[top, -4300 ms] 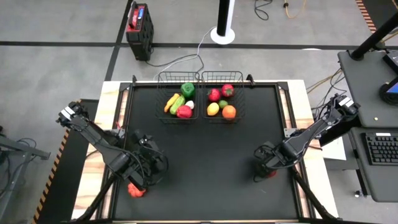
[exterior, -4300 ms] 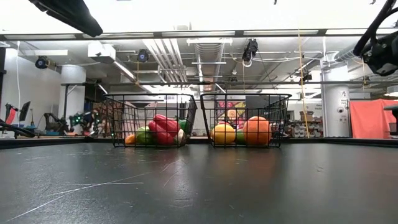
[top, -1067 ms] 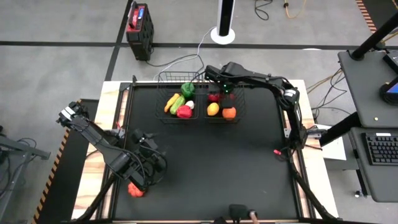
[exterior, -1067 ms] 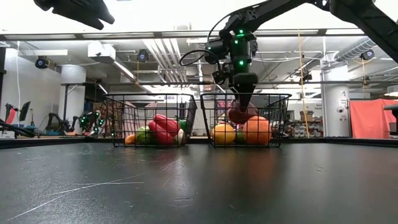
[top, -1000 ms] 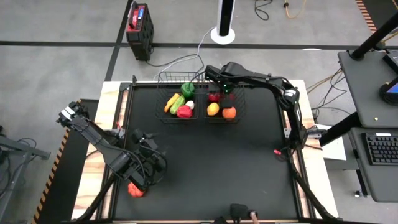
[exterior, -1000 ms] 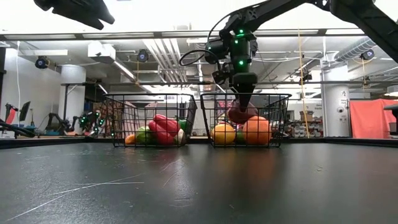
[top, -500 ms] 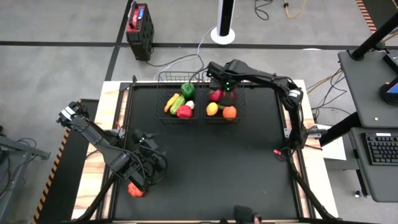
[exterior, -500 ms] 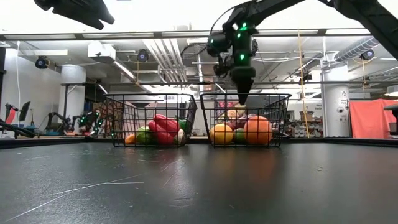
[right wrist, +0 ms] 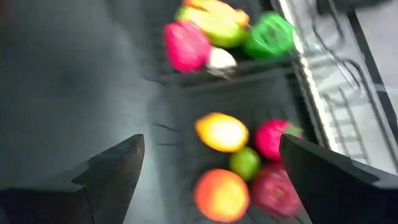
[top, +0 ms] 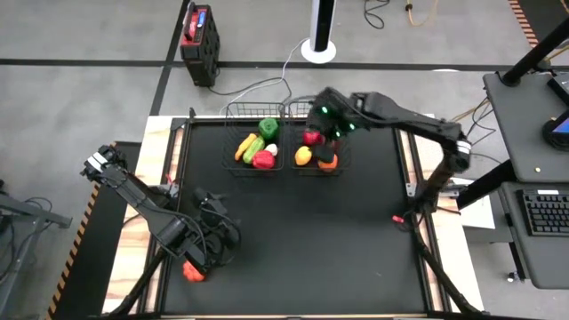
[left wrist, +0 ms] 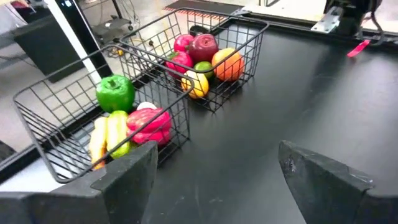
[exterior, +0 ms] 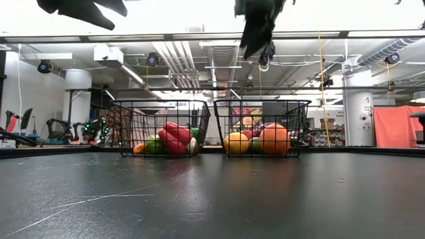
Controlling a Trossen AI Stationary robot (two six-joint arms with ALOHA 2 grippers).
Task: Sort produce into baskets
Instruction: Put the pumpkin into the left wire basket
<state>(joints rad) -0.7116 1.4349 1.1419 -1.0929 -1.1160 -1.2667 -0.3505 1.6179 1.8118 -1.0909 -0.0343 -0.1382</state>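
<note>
Two black wire baskets stand side by side at the table's far edge. The left basket (top: 228,133) holds a green pepper (left wrist: 115,93), a red pepper (left wrist: 149,124), a garlic and yellow and green long pieces. The right basket (top: 311,172) holds a lemon (right wrist: 222,132), an orange (right wrist: 217,194), a lime and red pieces. My right gripper (right wrist: 211,162) is open and empty, high above the right basket (exterior: 302,126). My left gripper (left wrist: 217,168) is open and empty over the table's near left part (top: 213,238).
The black table top (top: 302,231) between the baskets and the near edge is bare but for a red-orange piece by my left gripper. A small red item (top: 396,220) lies by the table's right edge. The right arm (top: 400,116) reaches over the far right corner.
My right gripper has gone up out of the right basket, from among the fruit to well above the rim. A red piece stays in the basket.
</note>
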